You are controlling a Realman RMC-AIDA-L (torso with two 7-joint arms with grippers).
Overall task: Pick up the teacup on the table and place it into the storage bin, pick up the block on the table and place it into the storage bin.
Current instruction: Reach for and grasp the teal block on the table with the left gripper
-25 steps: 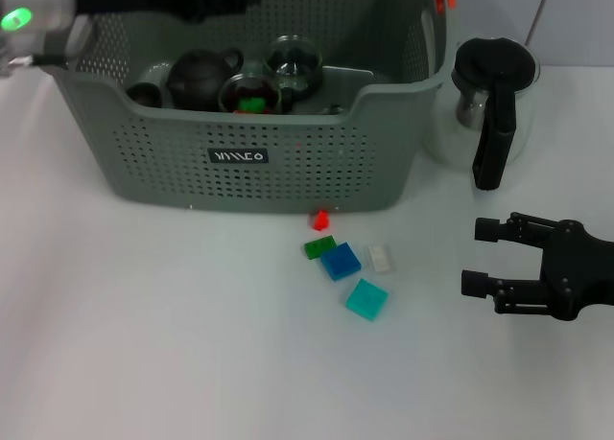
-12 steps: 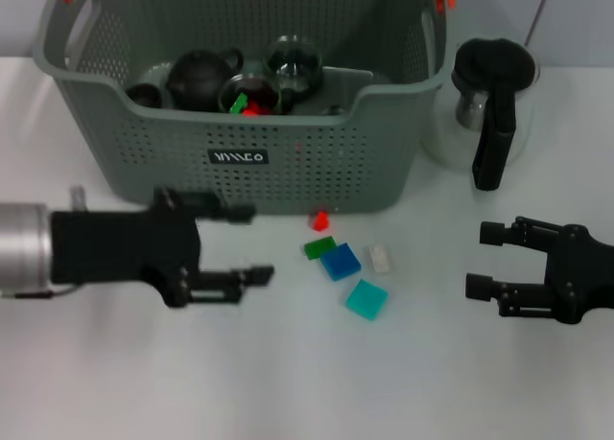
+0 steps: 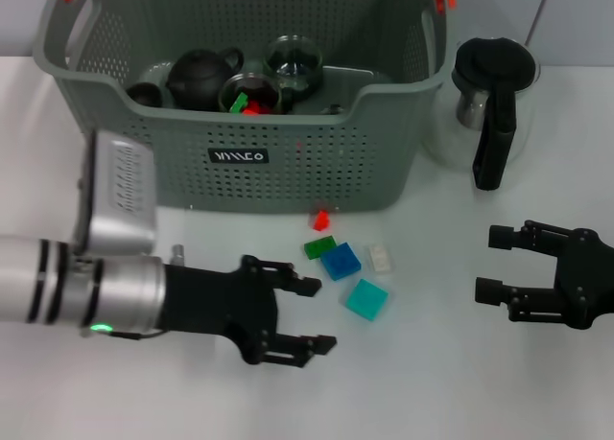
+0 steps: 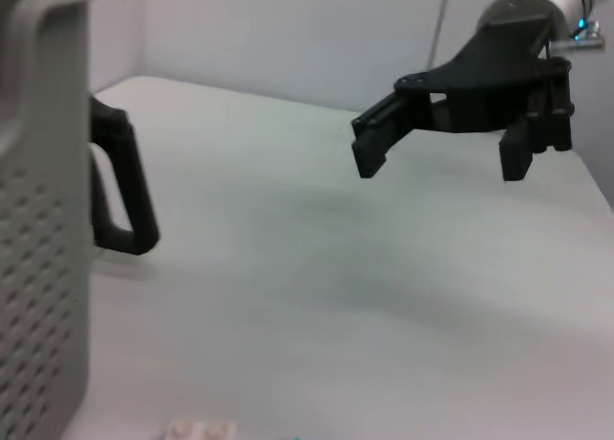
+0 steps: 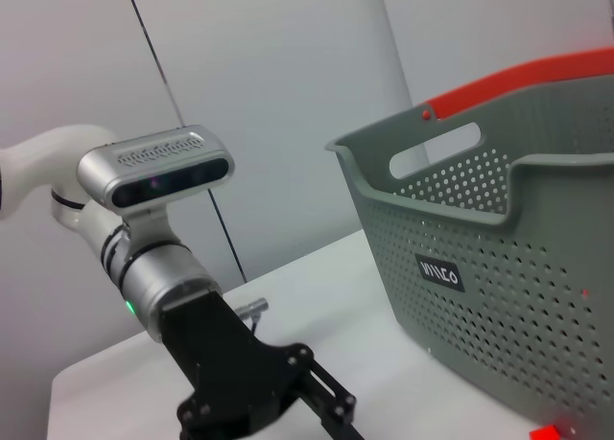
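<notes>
The grey storage bin (image 3: 288,167) stands at the back and holds a dark teapot (image 3: 200,76) and glass teacups (image 3: 251,95); one cup has green and red pieces in it. No teacup stands on the table. In front of the bin lie loose blocks: red (image 3: 320,220), green (image 3: 319,247), blue (image 3: 341,262), white (image 3: 381,258) and cyan (image 3: 366,299). My left gripper (image 3: 323,314) is open and empty, low over the table just left of the cyan block. My right gripper (image 3: 486,264) is open and empty at the right, apart from the blocks.
A glass kettle with a black lid and handle (image 3: 489,104) stands right of the bin. The left wrist view shows the bin wall (image 4: 38,220), the kettle handle (image 4: 120,191) and the right gripper (image 4: 441,167). The right wrist view shows the bin (image 5: 499,258) and the left arm (image 5: 153,267).
My left arm came down from above the bin's left end to the table, then moved right toward the blocks. The right gripper hardly moved.
</notes>
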